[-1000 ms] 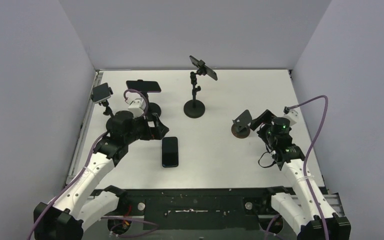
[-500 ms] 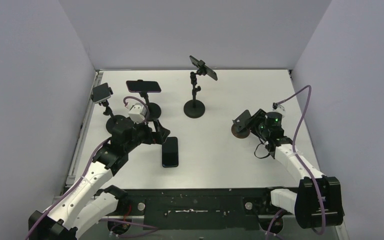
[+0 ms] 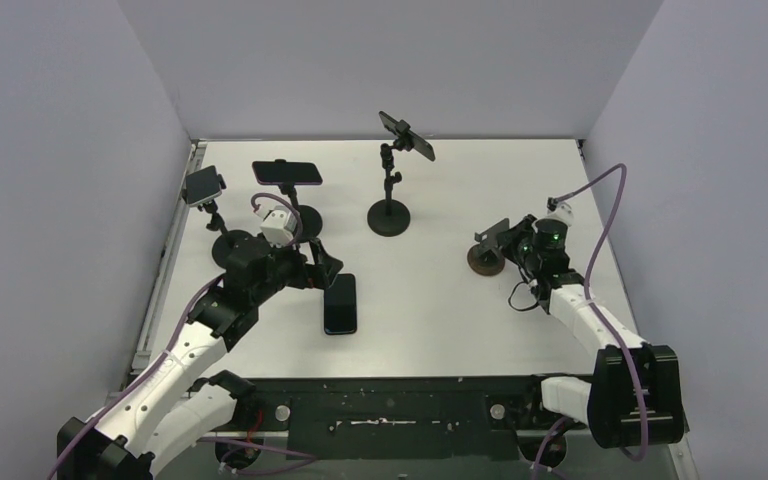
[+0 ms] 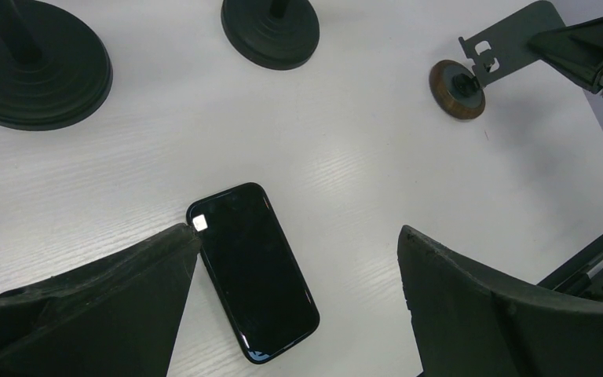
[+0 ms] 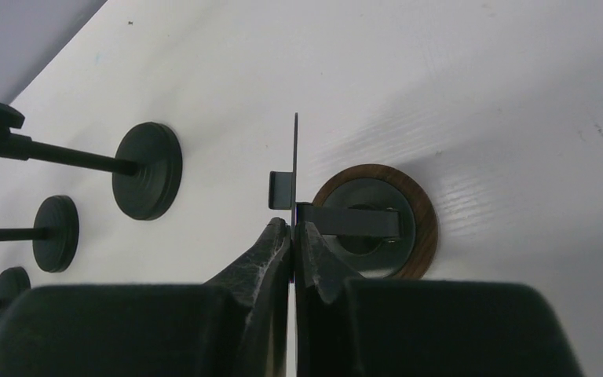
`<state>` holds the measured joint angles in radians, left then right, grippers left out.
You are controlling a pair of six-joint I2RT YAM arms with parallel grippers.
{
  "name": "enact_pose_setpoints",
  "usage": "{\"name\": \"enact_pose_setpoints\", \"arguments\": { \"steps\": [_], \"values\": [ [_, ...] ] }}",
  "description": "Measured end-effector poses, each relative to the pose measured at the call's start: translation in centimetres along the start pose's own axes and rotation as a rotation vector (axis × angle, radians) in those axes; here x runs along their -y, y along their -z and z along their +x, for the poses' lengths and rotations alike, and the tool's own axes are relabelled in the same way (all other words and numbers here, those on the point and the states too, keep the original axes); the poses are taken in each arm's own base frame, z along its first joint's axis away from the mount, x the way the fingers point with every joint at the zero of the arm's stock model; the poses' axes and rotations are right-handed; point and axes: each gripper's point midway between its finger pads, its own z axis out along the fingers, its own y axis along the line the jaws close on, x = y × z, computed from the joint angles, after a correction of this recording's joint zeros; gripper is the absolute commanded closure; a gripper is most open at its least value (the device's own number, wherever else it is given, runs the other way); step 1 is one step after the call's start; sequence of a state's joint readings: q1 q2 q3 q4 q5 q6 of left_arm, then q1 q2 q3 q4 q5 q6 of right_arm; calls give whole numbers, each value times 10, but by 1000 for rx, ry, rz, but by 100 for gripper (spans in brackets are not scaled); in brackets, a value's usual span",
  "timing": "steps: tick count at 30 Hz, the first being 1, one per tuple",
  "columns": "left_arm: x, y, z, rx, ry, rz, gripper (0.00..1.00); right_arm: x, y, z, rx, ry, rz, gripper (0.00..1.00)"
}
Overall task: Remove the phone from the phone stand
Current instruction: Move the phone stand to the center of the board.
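A black phone (image 3: 340,303) lies flat, screen up, on the white table; in the left wrist view the phone (image 4: 253,271) shows between my fingers. My left gripper (image 3: 326,262) hovers well above and left of it, open and holding nothing. The small phone stand (image 3: 487,255), a thin black plate on a round wooden base, stands right of centre with no phone on it. My right gripper (image 5: 293,228) is shut on the edge of the stand's plate (image 5: 295,157), beside the base (image 5: 416,228).
Three taller black stands hold other phones at the back: one at centre (image 3: 406,135), one left of it (image 3: 287,172), one by the left wall (image 3: 203,186). Their round bases (image 4: 271,31) sit close behind the left gripper. Grey walls enclose the table.
The right arm swung in toward the small stand and its gripper closed on the stand's plate. The left arm shifted slightly toward the lying phone, its gripper still open.
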<state>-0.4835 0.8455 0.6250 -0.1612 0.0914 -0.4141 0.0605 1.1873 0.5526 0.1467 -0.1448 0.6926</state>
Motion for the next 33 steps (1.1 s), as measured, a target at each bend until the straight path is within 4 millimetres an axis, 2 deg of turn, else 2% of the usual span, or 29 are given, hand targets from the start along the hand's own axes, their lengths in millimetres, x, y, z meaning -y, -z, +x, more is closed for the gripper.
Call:
{"name": "enact_pose_setpoints", "arguments": {
  "steps": [5,12,15,20,23,30,31,33],
  "values": [
    [1,0,0,-1,-2,4,4,15,0,-18,44,-5,67,100],
    [5,2,-1,4,-5,17,4,39,2,-67,180,-32,148,100],
    [7,3,-2,8,-7,24,4,56,-3,-83,227,-54,176,100],
    [8,4,-2,9,-8,30,4,85,-23,-85,222,-69,233,100],
    [9,4,-3,12,-10,36,4,82,-33,-94,238,-58,216,100],
    [12,6,-8,33,-18,47,4,82,-51,-103,234,-47,210,100],
    [12,6,-8,34,-18,48,4,82,-52,-104,234,-44,209,93],
    [12,6,-9,37,-18,49,4,81,-54,-105,231,-36,208,65]
  ]
}}
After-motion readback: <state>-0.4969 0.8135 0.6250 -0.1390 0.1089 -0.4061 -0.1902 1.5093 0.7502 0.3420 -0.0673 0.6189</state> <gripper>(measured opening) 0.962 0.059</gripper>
